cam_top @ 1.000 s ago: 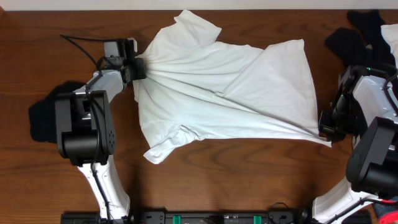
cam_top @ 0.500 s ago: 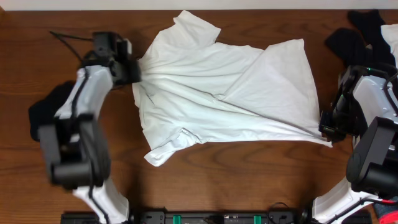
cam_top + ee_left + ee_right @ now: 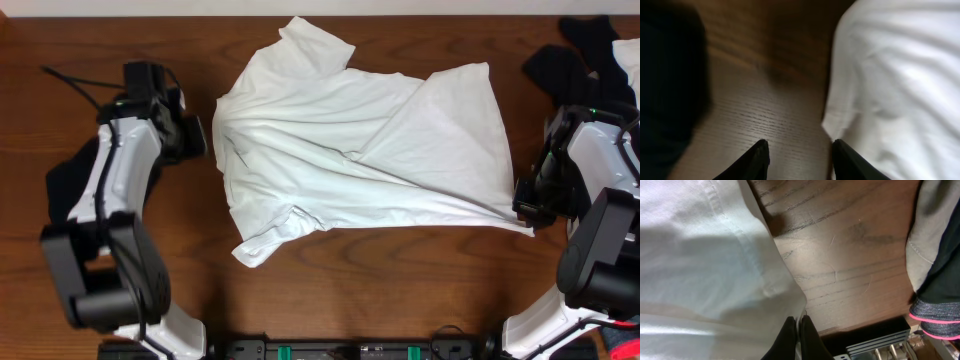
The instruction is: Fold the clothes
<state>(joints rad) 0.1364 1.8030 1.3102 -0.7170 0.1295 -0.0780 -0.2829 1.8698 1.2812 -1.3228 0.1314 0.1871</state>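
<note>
The white T-shirt is spread across the middle of the table, skewed and crossed by long diagonal creases. Its lower hem corner is pinched between the pressed-together jaws of the right gripper. The left gripper is held just beside the collar end, with its jaws spread and only bare wood below them. With one corner alone secured, any pull from the right would probably drag the whole shirt sideways rather than flatten it, and the creases would be deepened. The cloth could also be drawn toward the dark clothes heaped at the far right and become tangled with them. Only a thin edge appears to be caught in that pinch, so it might be lost under tension. If the left jaws were closed where they stand, only air would be met instead of fabric. The dark garment beneath the left arm could also be snagged.
</note>
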